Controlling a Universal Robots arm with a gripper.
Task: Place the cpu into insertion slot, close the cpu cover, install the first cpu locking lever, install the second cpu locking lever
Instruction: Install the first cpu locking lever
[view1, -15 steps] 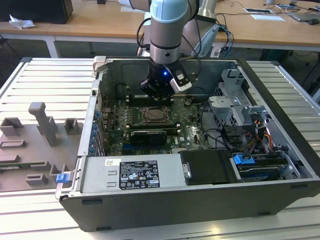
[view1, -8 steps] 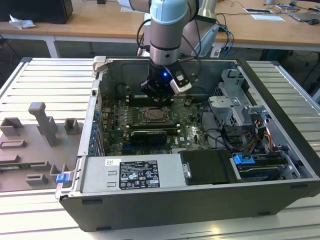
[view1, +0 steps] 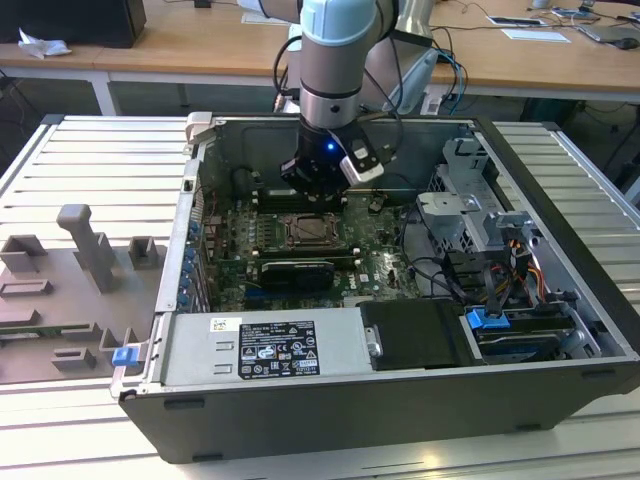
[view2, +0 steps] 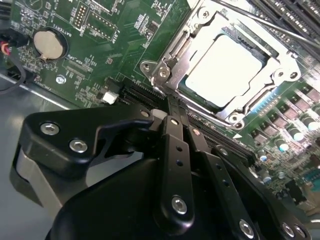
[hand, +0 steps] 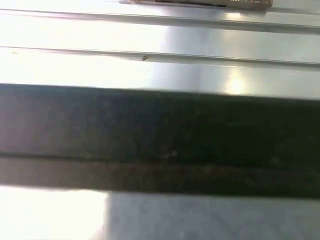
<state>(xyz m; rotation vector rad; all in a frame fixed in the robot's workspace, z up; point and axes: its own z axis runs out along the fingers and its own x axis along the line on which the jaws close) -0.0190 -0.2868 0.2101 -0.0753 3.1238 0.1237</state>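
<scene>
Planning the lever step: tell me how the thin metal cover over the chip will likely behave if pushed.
The cover looks like thin stamped sheet metal, so probably springy rather than rigid. It lies flat around the chip, so a push downward likely meets firm resistance. Its bare shiny surface may be slippery for the gripper.

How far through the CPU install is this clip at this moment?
Done: the cpu sits in the insertion slot, and the cpu cover looks closed flat around it. In hand: nothing visible; the gripper hovers beside the socket's edge. Left: a thin lever rod crosses above the socket, seemingly unlatched, so only that lever appears pending.
</scene>
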